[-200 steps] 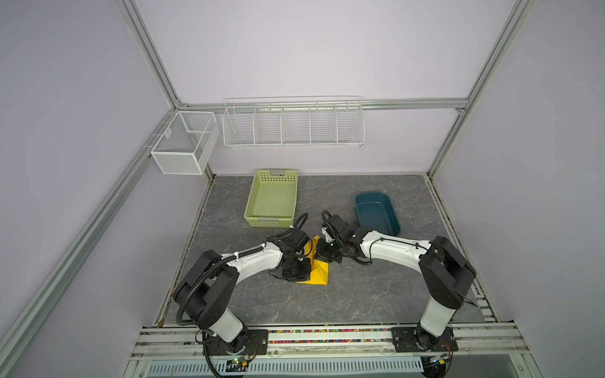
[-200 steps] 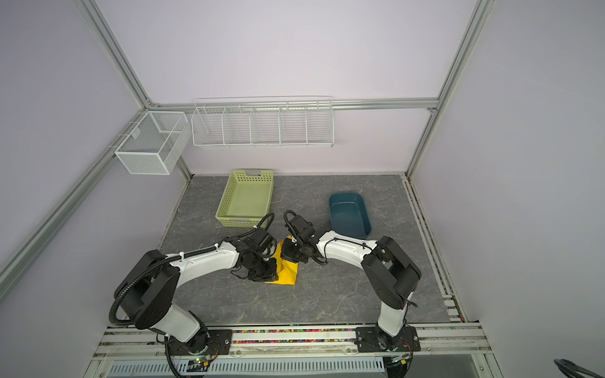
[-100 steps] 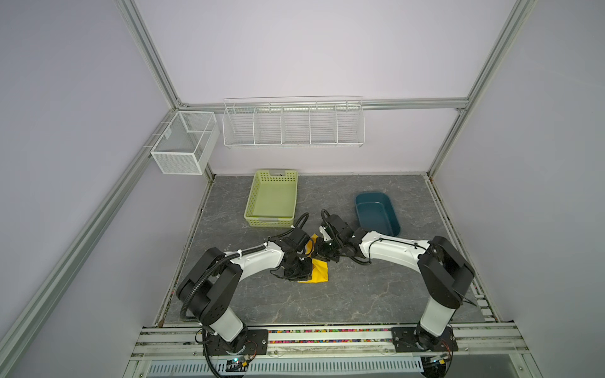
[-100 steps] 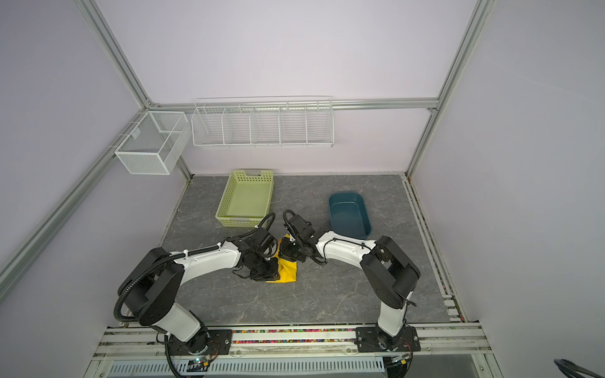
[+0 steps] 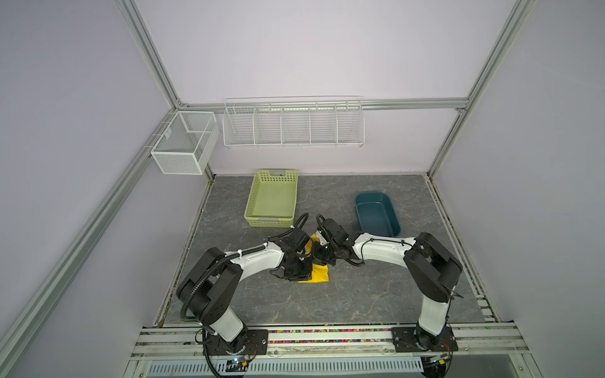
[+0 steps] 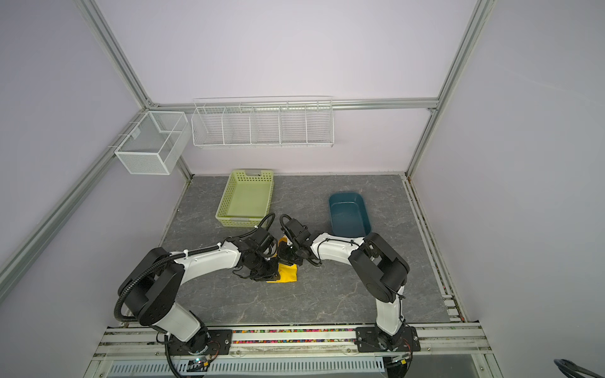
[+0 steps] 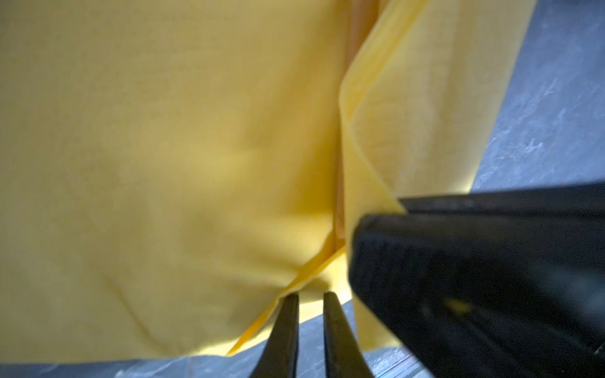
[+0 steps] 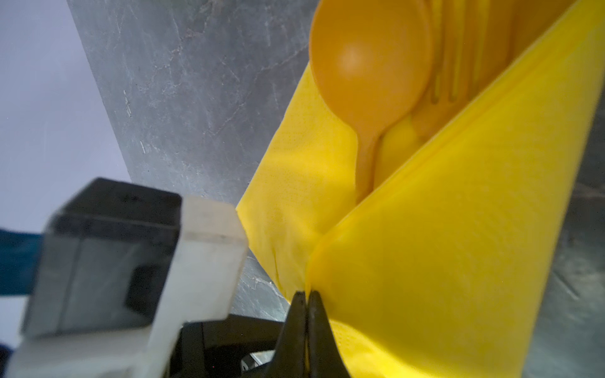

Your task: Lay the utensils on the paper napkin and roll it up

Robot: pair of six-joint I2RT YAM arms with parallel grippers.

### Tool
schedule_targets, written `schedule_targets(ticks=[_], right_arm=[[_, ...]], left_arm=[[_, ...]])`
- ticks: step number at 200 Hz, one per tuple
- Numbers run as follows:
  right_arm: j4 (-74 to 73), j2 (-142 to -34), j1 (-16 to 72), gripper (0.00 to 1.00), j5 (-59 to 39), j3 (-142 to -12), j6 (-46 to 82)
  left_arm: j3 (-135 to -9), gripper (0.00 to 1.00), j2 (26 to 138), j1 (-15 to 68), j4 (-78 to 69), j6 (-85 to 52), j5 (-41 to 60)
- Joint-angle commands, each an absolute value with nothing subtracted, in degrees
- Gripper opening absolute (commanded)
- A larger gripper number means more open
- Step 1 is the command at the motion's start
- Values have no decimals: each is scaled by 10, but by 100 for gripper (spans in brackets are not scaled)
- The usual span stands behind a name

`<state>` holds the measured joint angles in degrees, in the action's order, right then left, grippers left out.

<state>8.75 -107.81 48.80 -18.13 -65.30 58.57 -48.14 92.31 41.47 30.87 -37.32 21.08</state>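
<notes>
The first half looks done: the utensils (image 8: 393,81) — a round-bowled spoon (image 8: 366,59) with a fork (image 8: 458,65) close beside it — lie on the paper napkin (image 8: 458,229), which sits mid-table (image 5: 327,304) between the two arms, in front of the green basket (image 5: 271,222). Rolling appears begun but not finished: one side of the sheet stands up and folds over the handles, making an open trough rather than a closed roll, and the spoon bowl and fork tines poke out bare. The right gripper (image 8: 306,296) has its jaws pressed together on a fold of the yellow paper. The left gripper (image 7: 309,296) shows a narrow slit between its jaws, right at a folded edge — I cannot tell whether it pinches the paper. What remains, I judge, is wrapping the loose sheet fully round the cutlery
</notes>
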Motion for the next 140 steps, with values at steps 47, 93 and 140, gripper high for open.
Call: schedule_targets(ticks=[47,93,140], right_arm=[[33,-1124,492,8,-194,-647,613],[36,-1134,491,11,-185,-639,612],[53,-1125,491,11,-172,-637,599]], left_arm=[[-472,17,927,418,302,-376,212],[-470,17,920,418,299,-382,216],[-473,17,877,416,317,-390,198]])
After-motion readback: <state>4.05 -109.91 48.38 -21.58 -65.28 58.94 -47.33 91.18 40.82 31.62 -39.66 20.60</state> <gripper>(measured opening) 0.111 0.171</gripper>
